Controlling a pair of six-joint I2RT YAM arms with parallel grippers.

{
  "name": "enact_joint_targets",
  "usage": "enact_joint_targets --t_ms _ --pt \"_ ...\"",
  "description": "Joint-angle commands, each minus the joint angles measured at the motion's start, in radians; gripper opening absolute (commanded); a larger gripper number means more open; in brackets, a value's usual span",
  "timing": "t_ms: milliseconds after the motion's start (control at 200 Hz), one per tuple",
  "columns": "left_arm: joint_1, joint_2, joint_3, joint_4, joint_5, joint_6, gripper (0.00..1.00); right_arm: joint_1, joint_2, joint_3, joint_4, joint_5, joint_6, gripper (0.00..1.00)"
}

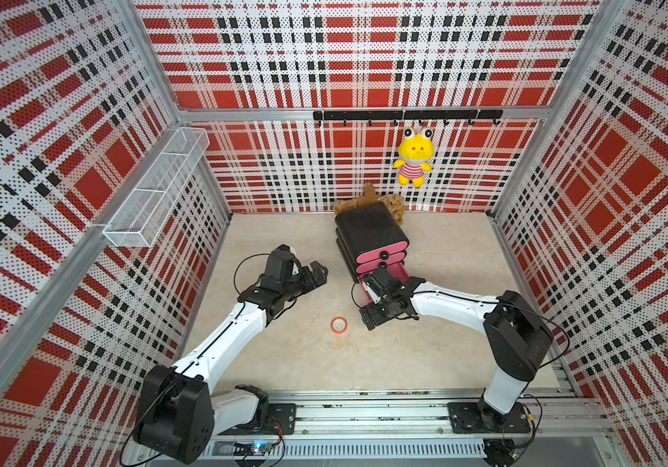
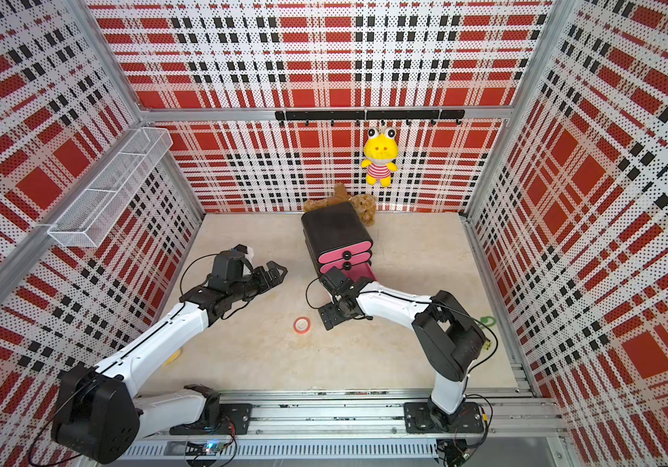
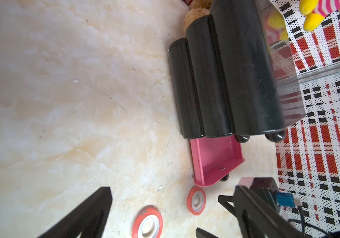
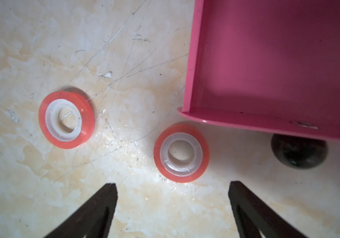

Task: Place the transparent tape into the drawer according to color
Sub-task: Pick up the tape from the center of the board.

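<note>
Red tape ring [image 1: 339,324], lower centre: likely light, stiff, slick; grip across outer rim. Left jaws and right jaws open, empty.

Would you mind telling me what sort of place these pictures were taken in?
Probably a robot test cell, not a real room: plaid perforated panels in aluminium framing enclose a marble-look tabletop, and the left arm and right arm are mounted on a rail at its front.

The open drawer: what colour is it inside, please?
Pink; the drawer shows best in the right wrist view.
</note>
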Motion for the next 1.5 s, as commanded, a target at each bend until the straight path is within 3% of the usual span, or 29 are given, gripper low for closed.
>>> enact_joint_targets --t_ms 0,341,1083,1493 --pt "0.027 -0.032 -0.012 0.040 0.039 0.022 0.99 0.011 0.036 0.032 -0.047 0.028 0.011 0.91" --pt "0.090 -0.027 -0.028 0.054 0.084 0.045 0.99 0.030 0.073 0.028 -0.015 0.034 0.035 0.88" --pt "0.118 -0.030 -0.021 0.054 0.109 0.056 0.99 0.065 0.116 0.018 0.061 0.008 0.043 0.87" --pt "0.124 -0.030 -0.017 0.054 0.118 0.061 0.99 0.070 0.159 0.072 -0.002 0.081 0.060 0.77"
